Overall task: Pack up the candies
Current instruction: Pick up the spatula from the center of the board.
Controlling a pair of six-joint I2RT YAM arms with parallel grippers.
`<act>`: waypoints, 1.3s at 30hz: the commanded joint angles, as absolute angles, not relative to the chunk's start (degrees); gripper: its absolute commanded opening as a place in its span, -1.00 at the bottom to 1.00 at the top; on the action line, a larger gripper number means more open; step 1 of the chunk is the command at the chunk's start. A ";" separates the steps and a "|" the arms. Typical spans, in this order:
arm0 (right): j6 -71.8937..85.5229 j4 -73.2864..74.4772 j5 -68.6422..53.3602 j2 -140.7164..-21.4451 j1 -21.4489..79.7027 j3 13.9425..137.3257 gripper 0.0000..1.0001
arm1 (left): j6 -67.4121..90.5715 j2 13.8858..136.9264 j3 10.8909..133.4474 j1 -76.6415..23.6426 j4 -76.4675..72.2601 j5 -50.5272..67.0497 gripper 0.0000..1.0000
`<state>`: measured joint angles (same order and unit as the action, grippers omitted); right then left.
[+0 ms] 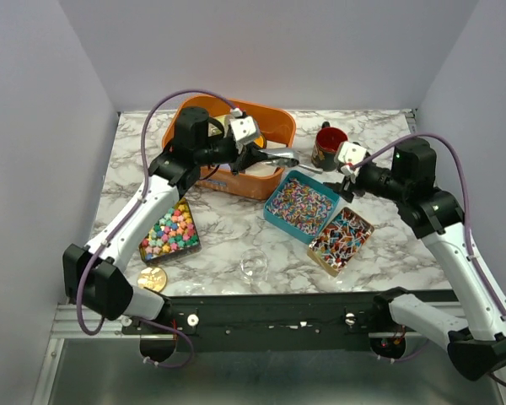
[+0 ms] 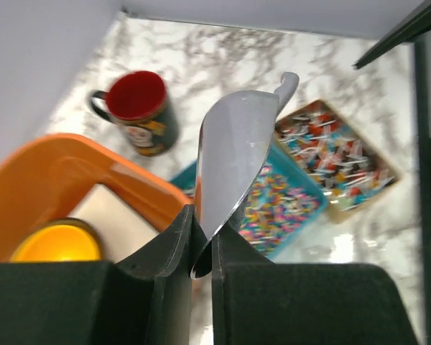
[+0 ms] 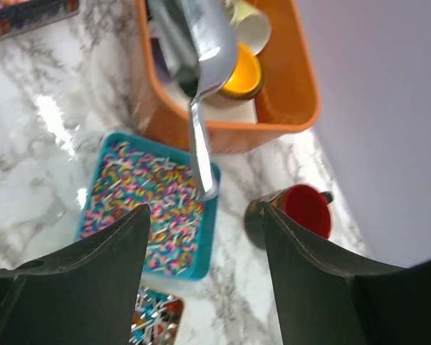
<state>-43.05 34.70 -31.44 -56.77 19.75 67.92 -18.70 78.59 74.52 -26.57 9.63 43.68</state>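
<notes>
Fingers [image 2: 169, 251] of the left gripper [image 2: 201, 241] are clamped on a metal scoop [image 2: 233, 151]; the right gripper [image 3: 205, 215] is spread wide, holding nothing.
The scoop hangs over the orange bin's [image 1: 274, 118] near rim, its handle above the teal tray [image 1: 274, 216] of confetti candies [image 1: 301, 205]. Wrapped candies [image 1: 341, 239] lie just beside that tray. Star candies [image 1: 170, 234] sit well apart on the left, with marble table [image 1: 228, 232] showing between. A mug [image 1: 327, 145] stands near the right gripper.

Pastel star-shaped candies [image 1: 169, 234] are heaped in a dark tray [image 1: 196, 237] at the left. Speckled confetti-like bits [image 1: 301, 205] are spread in a teal tray [image 1: 285, 228]. Red, blue and white wrapped pieces [image 1: 341, 239] are laid in a tan tray [image 1: 320, 262] just beside it.
</notes>
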 commanded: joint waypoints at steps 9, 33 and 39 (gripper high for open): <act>-53.34 20.47 -39.55 -63.02 21.27 68.47 0.32 | 19.58 89.21 82.09 -23.29 11.71 59.51 -1.00; -61.26 24.87 -37.00 -63.98 24.87 65.48 0.12 | 30.67 90.00 78.14 -20.30 5.01 58.27 -1.00; -61.35 22.33 -34.72 -65.39 25.22 64.95 0.05 | 31.03 90.53 78.22 -20.21 4.57 58.45 -1.00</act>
